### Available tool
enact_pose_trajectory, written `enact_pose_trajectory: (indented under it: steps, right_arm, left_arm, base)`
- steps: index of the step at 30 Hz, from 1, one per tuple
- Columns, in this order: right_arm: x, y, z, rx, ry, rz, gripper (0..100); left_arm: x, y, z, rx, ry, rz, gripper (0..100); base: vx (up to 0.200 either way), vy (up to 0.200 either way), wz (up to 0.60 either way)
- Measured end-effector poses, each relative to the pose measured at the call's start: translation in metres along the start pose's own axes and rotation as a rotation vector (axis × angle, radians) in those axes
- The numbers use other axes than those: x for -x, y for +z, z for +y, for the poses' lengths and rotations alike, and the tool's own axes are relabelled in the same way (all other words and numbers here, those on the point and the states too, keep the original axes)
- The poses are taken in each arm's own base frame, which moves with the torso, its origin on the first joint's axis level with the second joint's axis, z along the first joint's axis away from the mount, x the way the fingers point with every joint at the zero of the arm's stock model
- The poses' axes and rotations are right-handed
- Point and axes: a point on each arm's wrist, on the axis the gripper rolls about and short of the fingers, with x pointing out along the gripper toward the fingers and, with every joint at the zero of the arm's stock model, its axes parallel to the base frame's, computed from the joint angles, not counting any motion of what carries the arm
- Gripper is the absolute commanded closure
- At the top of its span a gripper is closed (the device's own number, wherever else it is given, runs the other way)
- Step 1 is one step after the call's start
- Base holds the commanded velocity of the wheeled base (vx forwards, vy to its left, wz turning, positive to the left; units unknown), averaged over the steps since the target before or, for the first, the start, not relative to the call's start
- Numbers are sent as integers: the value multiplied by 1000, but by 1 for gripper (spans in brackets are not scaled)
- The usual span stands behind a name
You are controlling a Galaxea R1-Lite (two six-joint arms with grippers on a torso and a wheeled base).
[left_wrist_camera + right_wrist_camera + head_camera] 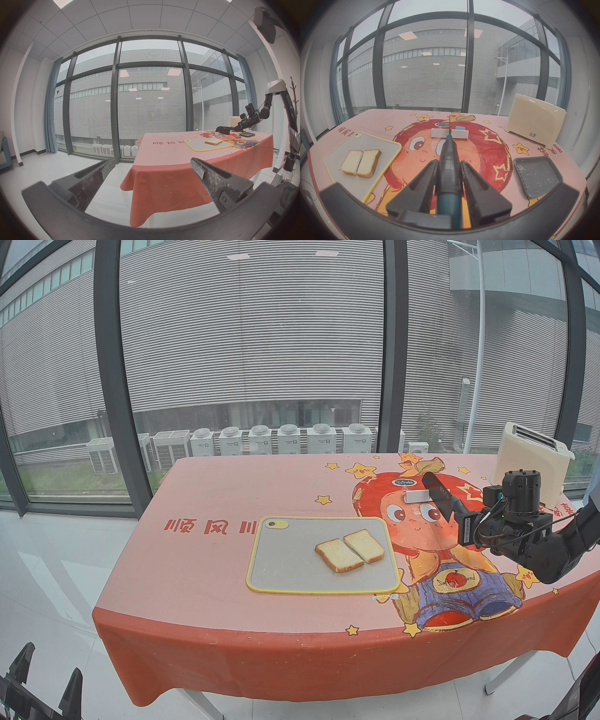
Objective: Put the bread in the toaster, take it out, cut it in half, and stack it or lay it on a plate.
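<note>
1. Bread [340, 555]: cut into two rectangular halves, pale crumb with browner crust edges, lying flat, side by side and close together.
2. Lies on the grey, yellow-rimmed cutting board [284, 562] at the middle of the table [212, 590], well to the left of the right gripper [448, 163].
3. Right gripper: clamped on the dark handle of a knife [448, 179], held above the cartoon print, blade pointing far toward a white block [457, 133].
4. Left gripper [152, 164]: spread wide, gripping nothing, low off the table's near left, well apart from the bread.
5. Cream toaster [531, 459] at the far right; dark tray [539, 175] nearer, with pale specks on its floor.
</note>
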Motion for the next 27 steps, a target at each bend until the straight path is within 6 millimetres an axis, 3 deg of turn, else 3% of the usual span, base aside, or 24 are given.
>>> enact_pose_trajectory:
  steps: [27]
  right_arm:
    - [-2,-8,3,11,-3,28,100]
  left_arm:
    - [0,0,0,0,0,0,0]
  base:
    - [0,0,0]
